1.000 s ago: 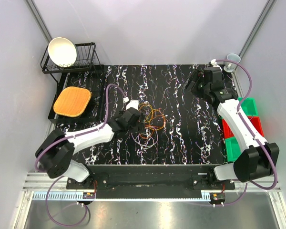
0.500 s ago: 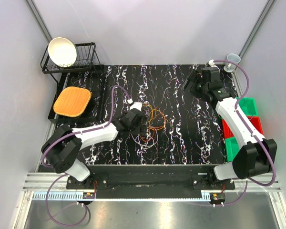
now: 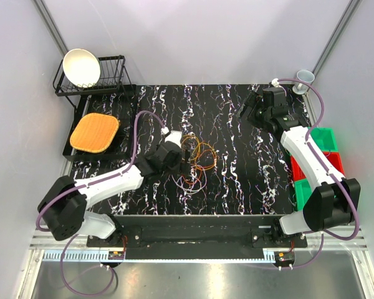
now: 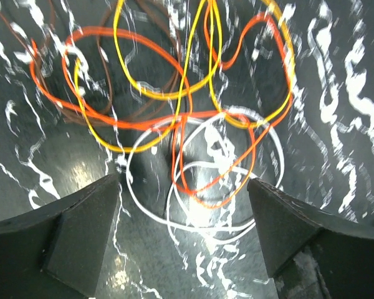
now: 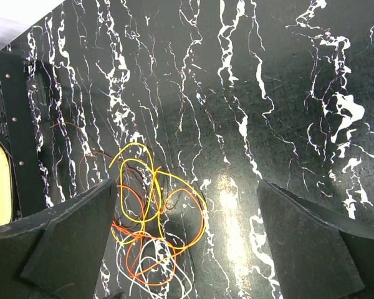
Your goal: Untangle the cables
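Note:
The cables [image 3: 197, 159] lie in one loose tangle on the black marbled table [image 3: 249, 174], left of centre. In the left wrist view orange, yellow and brown loops [image 4: 174, 93] cross each other, with a white loop [image 4: 193, 205] nearest the camera. My left gripper [image 3: 183, 159] sits at the tangle's left edge. It [image 4: 182, 182] is open, its fingers [image 4: 81, 237] standing either side of the white loop and holding nothing. My right gripper [image 3: 246, 111] is raised at the back right, open and empty [image 5: 187, 184], and looks down on the tangle [image 5: 153, 230] from a distance.
A wire rack with a white bowl [image 3: 81, 67] stands at the back left. In front of it an orange pad [image 3: 95, 132] lies on a black tray. A cup [image 3: 304, 78] stands at the back right corner. Red and green bins [image 3: 324, 162] line the right edge.
My left arm has shifted its elbow, and its gripper has drawn back a little to the left of the tangle. The right gripper has edged slightly downward. The cables have barely moved.

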Robot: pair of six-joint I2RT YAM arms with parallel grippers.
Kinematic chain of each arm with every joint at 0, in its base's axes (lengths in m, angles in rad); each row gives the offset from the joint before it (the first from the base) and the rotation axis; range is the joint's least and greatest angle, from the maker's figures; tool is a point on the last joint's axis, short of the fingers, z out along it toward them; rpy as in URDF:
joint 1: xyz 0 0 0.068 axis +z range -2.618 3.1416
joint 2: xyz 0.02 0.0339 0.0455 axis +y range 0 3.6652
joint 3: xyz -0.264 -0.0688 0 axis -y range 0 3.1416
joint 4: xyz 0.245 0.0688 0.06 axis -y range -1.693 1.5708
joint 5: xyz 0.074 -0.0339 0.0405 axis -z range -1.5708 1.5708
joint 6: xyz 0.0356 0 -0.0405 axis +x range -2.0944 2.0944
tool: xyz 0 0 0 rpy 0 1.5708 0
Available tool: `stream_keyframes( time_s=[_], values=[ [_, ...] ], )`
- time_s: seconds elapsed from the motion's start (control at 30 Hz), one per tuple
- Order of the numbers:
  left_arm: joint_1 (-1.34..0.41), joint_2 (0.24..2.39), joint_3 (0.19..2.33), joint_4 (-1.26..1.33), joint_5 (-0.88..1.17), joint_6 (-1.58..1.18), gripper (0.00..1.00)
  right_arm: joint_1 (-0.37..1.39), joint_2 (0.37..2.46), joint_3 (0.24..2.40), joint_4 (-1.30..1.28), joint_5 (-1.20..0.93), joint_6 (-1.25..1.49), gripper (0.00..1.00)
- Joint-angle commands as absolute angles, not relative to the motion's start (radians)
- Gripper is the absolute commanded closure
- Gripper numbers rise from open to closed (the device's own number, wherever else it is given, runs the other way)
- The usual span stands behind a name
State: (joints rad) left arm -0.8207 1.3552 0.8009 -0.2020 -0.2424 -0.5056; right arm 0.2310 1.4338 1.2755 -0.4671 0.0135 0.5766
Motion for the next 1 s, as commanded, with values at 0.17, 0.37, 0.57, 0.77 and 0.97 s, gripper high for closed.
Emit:
stream_keyframes(
  time_s=[0.17,0.37,0.57,0.77,0.97],
  values=[
    [-0.868,1.402,0.761,-0.106,-0.190,-0.488,0.15,0.244,1.436,1.305,-0.426,0.003,0.569,0.00],
    [-0.870,1.462,0.778,-0.094,-0.242,-0.503,0.19,0.244,1.440,1.305,-0.426,0.003,0.566,0.00],
    [-0.868,1.505,0.798,-0.087,-0.270,-0.517,0.22,0.244,1.443,1.304,-0.426,0.003,0.565,0.00],
    [-0.870,1.523,0.810,-0.066,-0.276,-0.511,0.25,0.244,1.457,1.305,-0.423,0.005,0.563,0.00],
    [-0.868,1.554,0.838,-0.072,-0.282,-0.508,0.29,0.242,1.468,1.305,-0.420,0.003,0.561,0.00]
  ],
)
